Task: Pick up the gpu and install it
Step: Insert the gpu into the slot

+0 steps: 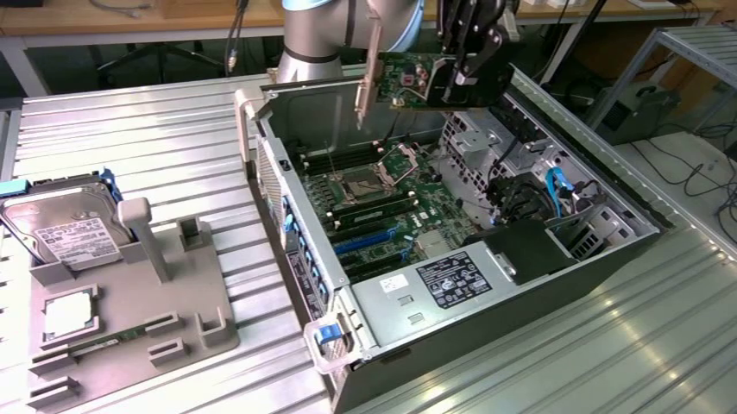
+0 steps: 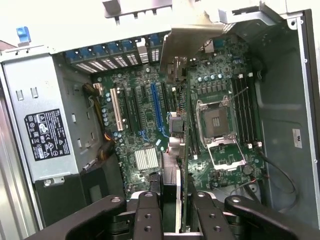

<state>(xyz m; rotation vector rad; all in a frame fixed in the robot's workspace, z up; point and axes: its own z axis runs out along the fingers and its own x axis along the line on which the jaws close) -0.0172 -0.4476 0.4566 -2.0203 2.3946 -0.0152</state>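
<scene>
The gpu (image 1: 406, 79), a dark green card with a pale metal end bracket (image 1: 365, 86), hangs in the air over the far end of the open computer case (image 1: 302, 226). My gripper (image 1: 470, 71) is shut on it from above. In the wrist view the gpu (image 2: 176, 150) appears edge-on, clamped between my two black fingers (image 2: 148, 216), with its bracket (image 2: 186, 44) at the far end. It hovers above the motherboard (image 2: 145, 107), roughly over the strip between the blue slot (image 2: 157, 107) and the empty processor socket (image 2: 218, 120), and touches neither.
A grey power supply (image 1: 444, 283) fills the case's near end, with black and blue cables (image 1: 541, 197) at the exterior view's right. On the ribbed table at the exterior view's left stands a grey fixture (image 1: 173, 332) holding a silver hard drive (image 1: 64, 231), a processor (image 1: 69, 316) and a memory stick (image 1: 110, 341).
</scene>
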